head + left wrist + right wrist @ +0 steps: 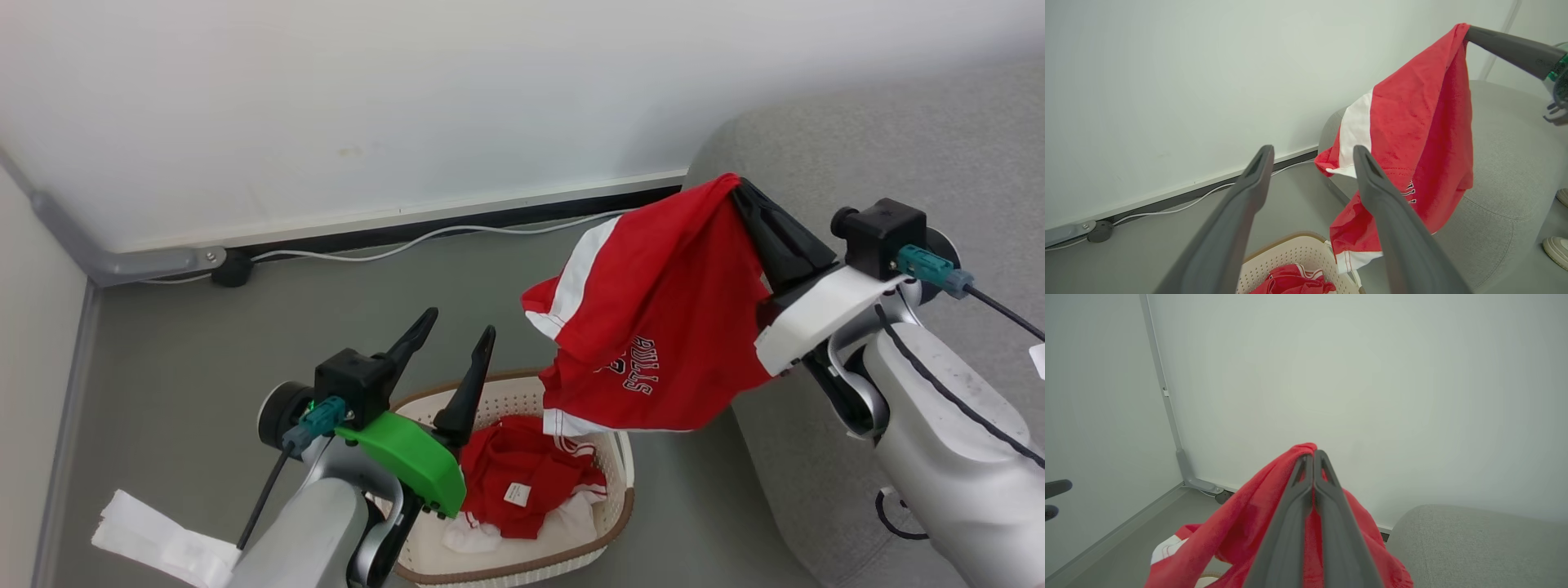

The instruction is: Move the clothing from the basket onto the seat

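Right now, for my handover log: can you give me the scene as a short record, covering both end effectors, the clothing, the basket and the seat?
right end effector: shut on a red garment, which hangs in the air by the seat's edge
left end effector: open, holding nothing, above the basket
basket: on the floor, more red clothing inside
seat: light grey, beside the basket
progress: held garment not yet set down
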